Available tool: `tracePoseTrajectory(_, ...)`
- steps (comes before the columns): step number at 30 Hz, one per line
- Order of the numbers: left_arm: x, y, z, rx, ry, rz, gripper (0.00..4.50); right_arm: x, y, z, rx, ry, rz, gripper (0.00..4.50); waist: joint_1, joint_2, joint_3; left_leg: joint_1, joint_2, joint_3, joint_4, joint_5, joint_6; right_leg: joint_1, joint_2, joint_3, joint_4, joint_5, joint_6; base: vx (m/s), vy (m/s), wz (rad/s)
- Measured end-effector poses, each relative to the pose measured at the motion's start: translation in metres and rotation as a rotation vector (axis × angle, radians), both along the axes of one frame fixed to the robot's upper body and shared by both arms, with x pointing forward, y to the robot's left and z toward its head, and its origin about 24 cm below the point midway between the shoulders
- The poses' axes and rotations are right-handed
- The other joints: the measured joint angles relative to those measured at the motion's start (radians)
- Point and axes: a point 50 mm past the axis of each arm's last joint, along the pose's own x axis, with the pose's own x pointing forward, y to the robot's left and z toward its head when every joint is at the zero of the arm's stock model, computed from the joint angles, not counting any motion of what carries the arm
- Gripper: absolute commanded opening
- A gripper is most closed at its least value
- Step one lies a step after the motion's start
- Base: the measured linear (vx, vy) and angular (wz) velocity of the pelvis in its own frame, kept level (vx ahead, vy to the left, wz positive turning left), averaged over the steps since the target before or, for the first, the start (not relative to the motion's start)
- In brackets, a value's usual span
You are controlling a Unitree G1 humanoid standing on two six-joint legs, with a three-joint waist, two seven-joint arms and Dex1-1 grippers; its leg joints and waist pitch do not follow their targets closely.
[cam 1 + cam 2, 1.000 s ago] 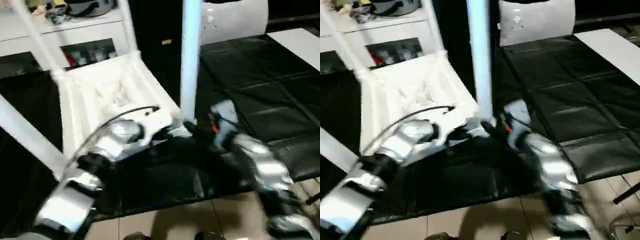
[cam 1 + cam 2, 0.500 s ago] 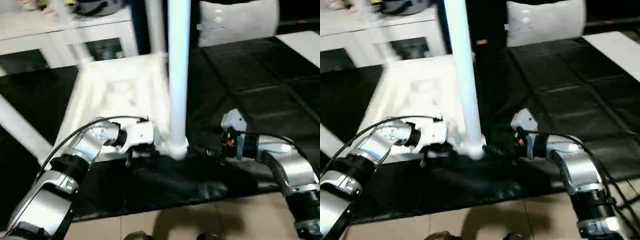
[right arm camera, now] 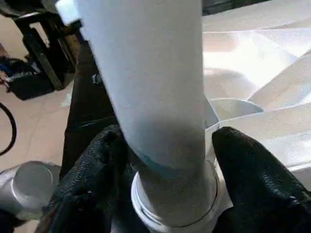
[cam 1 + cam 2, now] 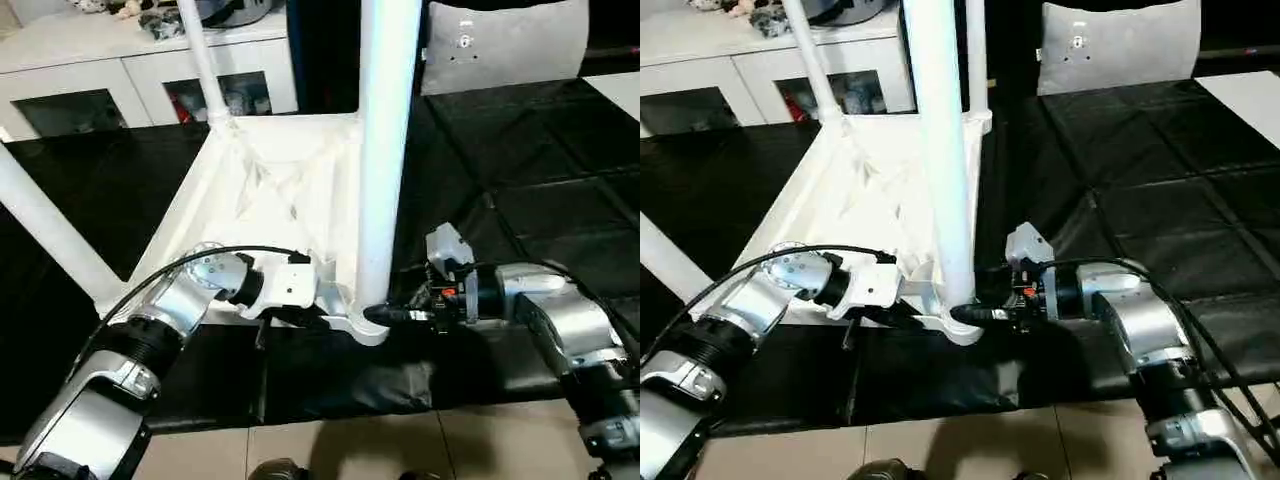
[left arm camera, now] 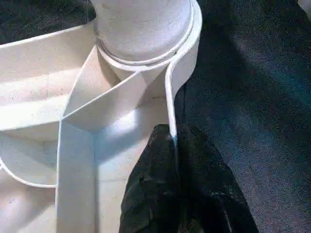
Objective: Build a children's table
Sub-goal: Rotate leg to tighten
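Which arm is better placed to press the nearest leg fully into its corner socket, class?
Probably the right. The right gripper already straddles the nearest leg just above the corner socket, while the left gripper is shut on the tabletop rim, steadying it.

Smooth white plastic tabletop (image 4: 270, 190), ribbed, faintly glossy; beside it, glossy black quilted mats (image 4: 520, 190). Matt white tubular leg (image 4: 385, 150). Grainy black fingers (image 3: 252, 179), brushed silver forearms (image 4: 560, 320).

Near leg (image 4: 385, 140) — top beyond frame
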Motion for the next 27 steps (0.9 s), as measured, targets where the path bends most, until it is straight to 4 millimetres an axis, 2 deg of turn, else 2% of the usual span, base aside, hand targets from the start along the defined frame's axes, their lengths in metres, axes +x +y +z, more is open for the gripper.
tracePoseTrajectory(3, 0.000, -0.001, 0.000, -0.002, -0.003, -0.004, 0.00, 0.000, 0.000, -0.002, 0.002, 0.010, 0.000, 2.70, 0.007, 0.000, 0.000, 0.000, 0.000, 0.001, 0.000, 0.000, 0.000, 0.000, 0.000, 0.000, 0.000, 0.000, 0.000, 0.000, 0.000, 0.00)
tracePoseTrajectory(4, -0.001, -0.002, 0.000, -0.003, -0.003, -0.005, 0.00, 0.000, 0.001, -0.002, 0.000, 0.013, 0.005, 2.47, 0.008, 0.000, 0.000, 0.000, 0.001, 0.001, 0.000, 0.000, 0.000, 0.000, 0.000, 0.000, 0.000, 0.000, 0.000, 0.000, 0.000, 0.00)
tracePoseTrajectory(6, -0.001, -0.002, 0.000, -0.003, -0.004, -0.005, 0.00, 0.000, 0.003, -0.002, 0.002, 0.014, 0.013, 2.42, 0.009, 0.000, 0.000, 0.000, 0.001, 0.001, 0.000, 0.000, 0.000, -0.001, 0.000, 0.000, 0.000, 0.000, 0.001, 0.000, 0.000, 0.00)
tracePoseTrajectory(9, -0.001, -0.002, 0.000, -0.003, 0.004, 0.004, 0.00, 0.001, 0.004, -0.002, 0.000, 0.022, 0.012, 2.10, 0.009, -0.001, -0.001, 0.000, 0.001, 0.002, 0.000, 0.000, 0.000, -0.001, 0.000, 0.000, 0.000, 0.000, 0.000, 0.000, 0.000, 0.00)
tracePoseTrajectory(14, 0.000, -0.005, -0.001, -0.013, 0.047, 0.058, 0.00, -0.003, 0.008, -0.006, 0.006, 0.019, -0.035, 1.99, 0.009, -0.001, -0.006, 0.001, 0.002, 0.004, 0.000, 0.000, 0.000, 0.001, 0.000, 0.001, 0.001, 0.000, 0.001, 0.000, 0.000, 0.00)
tracePoseTrajectory(16, 0.001, -0.004, -0.003, -0.020, 0.070, 0.113, 0.00, -0.002, 0.012, -0.008, 0.004, 0.018, -0.086, 1.98, 0.003, -0.002, -0.011, 0.004, 0.002, 0.005, 0.000, 0.000, 0.000, 0.003, 0.000, 0.002, 0.001, 0.000, 0.001, 0.000, 0.000, 0.00)
tracePoseTrajectory(19, 0.006, -0.003, -0.007, -0.031, 0.093, 0.248, 0.00, 0.002, 0.022, -0.014, -0.003, 0.014, -0.242, 1.97, -0.028, -0.008, -0.012, 0.016, 0.002, 0.006, 0.000, 0.001, -0.006, 0.010, 0.000, 0.001, -0.001, 0.000, 0.001, 0.000, 0.000, 0.00)
tracePoseTrajectory(22, 0.012, -0.011, -0.011, -0.060, 0.102, 0.388, 0.00, 0.011, 0.030, -0.017, -0.006, 0.012, -0.448, 1.96, -0.081, -0.009, -0.010, 0.025, 0.004, 0.005, -0.001, 0.000, -0.007, 0.021, 0.000, -0.006, -0.011, 0.000, 0.002, 0.000, 0.000, 0.00)
tracePoseTrajectory(23, 0.013, -0.014, -0.012, -0.070, 0.106, 0.422, 0.00, 0.013, 0.031, -0.018, -0.008, 0.013, -0.506, 1.96, -0.102, -0.008, -0.010, 0.027, 0.005, 0.003, -0.001, 0.000, -0.007, 0.028, 0.000, -0.013, -0.019, 0.000, 0.002, 0.000, 0.000, 0.00)
tracePoseTrajectory(24, 0.014, -0.021, -0.014, -0.086, 0.111, 0.473, 0.00, 0.016, 0.034, -0.020, -0.015, 0.006, -0.584, 1.96, -0.128, -0.005, -0.009, 0.028, 0.012, -0.001, -0.002, 0.000, -0.007, 0.041, 0.000, -0.029, -0.032, -0.001, 0.004, 0.000, 0.000, 0.00)
tracePoseTrajectory(25, 0.015, -0.025, -0.015, -0.096, 0.113, 0.504, 0.00, 0.018, 0.035, -0.020, -0.021, -0.001, -0.637, 1.96, -0.139, -0.005, -0.008, 0.028, 0.015, -0.003, -0.003, 0.000, -0.007, 0.045, 0.000, -0.033, -0.035, -0.006, 0.009, -0.051, 0.017, -0.01)
tracePoseTrajectory(26, 0.015, -0.029, -0.016, -0.109, 0.111, 0.532, 0.00, 0.020, 0.038, -0.021, -0.021, -0.007, -0.689, 1.96, -0.149, -0.010, -0.004, 0.028, 0.015, -0.002, -0.003, -0.001, -0.007, 0.045, 0.000, -0.025, -0.011, -0.017, 0.018, -0.051, 0.017, -0.01)
tracePoseTrajectory(27, 0.016, -0.035, -0.017, -0.123, 0.108, 0.582, 0.00, 0.023, 0.042, -0.022, -0.024, -0.016, -0.772, 1.96, -0.155, -0.028, 0.001, 0.040, 0.003, 0.002, -0.003, -0.001, -0.008, 0.035, 0.001, 0.005, 0.021, -0.038, 0.016, 0.000, 0.000, 0.00)
